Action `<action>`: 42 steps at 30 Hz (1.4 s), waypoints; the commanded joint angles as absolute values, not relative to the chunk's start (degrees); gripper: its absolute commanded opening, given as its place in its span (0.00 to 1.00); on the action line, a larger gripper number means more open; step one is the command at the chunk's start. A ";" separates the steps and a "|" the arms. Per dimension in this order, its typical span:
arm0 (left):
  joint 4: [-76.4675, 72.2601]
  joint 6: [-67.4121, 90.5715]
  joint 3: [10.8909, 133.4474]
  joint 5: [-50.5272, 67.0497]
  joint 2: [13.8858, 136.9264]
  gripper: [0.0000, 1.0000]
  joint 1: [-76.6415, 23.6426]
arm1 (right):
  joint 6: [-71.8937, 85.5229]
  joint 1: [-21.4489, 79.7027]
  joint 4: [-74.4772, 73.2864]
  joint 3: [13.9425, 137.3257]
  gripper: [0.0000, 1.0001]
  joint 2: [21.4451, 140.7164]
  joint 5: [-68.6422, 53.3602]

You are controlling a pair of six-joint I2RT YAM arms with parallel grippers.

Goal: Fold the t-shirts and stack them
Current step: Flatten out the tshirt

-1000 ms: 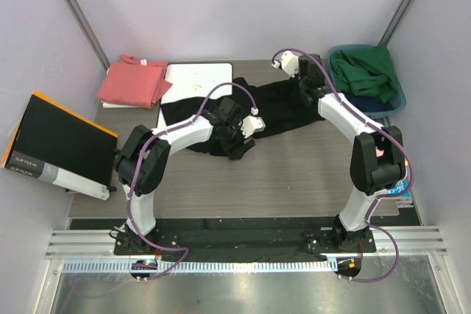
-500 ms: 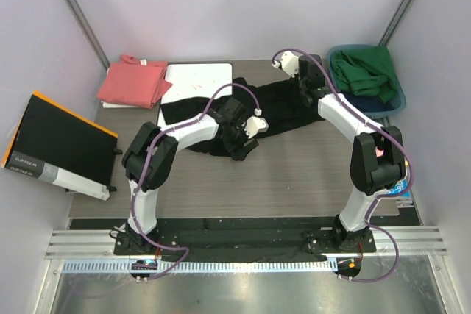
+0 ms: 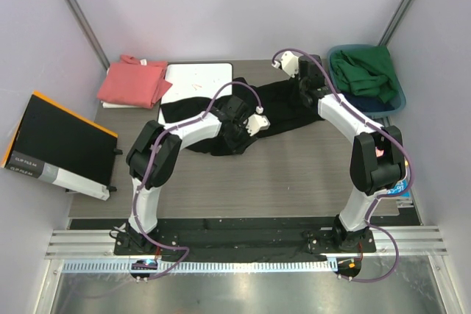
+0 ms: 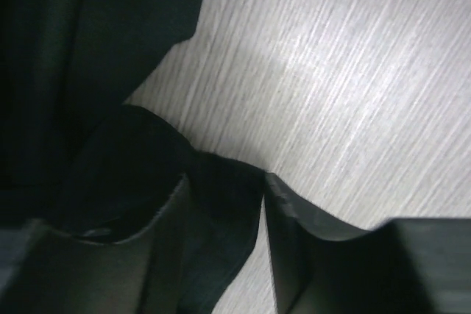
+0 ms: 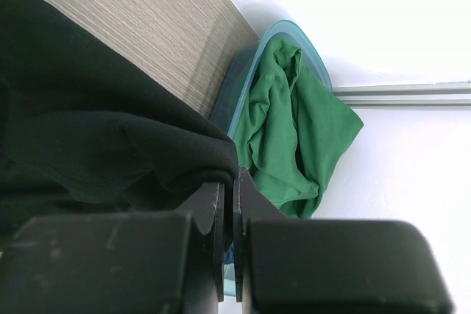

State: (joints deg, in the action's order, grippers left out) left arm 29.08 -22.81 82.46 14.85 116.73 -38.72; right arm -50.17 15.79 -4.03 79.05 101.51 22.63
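Observation:
The black t-shirt (image 3: pixel 283 106) lies spread and rumpled across the far middle of the table. My left gripper (image 3: pixel 239 131) is down at its near left edge. In the left wrist view its jaws (image 4: pixel 224 182) stand partly closed around a fold of the black t-shirt (image 4: pixel 88 49), with a sliver of table showing beside the right finger. My right gripper (image 3: pixel 304 93) is shut on the shirt's far right edge, and the cloth (image 5: pixel 88 123) drapes over its fingers (image 5: pixel 228 182). The salmon-pink t-shirt (image 3: pixel 132 82) lies folded at the far left.
A white board (image 3: pixel 197 79) lies beside the pink shirt, partly under the black one. A blue bin (image 3: pixel 399 95) with green cloth (image 5: pixel 294 123) stands at the far right corner. A flat black box with an orange edge (image 3: pixel 59 145) leans off the table's left side.
My left gripper has slid a little farther onto the black shirt and its jaws have narrowed around a fold. The right arm has not moved.

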 commanded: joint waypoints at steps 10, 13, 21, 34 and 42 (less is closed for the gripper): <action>34.54 -22.24 83.67 10.65 119.71 0.00 -41.31 | -49.75 15.56 -0.35 79.63 0.01 98.61 23.29; 35.51 -22.32 85.51 6.01 117.95 0.00 -41.22 | -49.92 15.56 -0.26 80.15 0.01 98.53 23.29; 37.79 -31.71 97.97 -12.91 109.69 0.00 -35.25 | -50.36 15.38 -3.60 81.30 0.01 98.09 20.13; 14.16 -51.32 95.63 -29.53 100.11 0.00 -27.08 | -56.25 14.07 10.18 85.34 0.01 98.70 27.77; -5.41 -61.07 97.21 -28.92 100.02 0.00 -23.21 | -63.11 12.31 33.38 89.02 0.01 101.86 25.76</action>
State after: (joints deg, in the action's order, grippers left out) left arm 10.72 -54.11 95.61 -27.83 100.86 -25.15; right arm -59.96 13.28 15.99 83.88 101.65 25.87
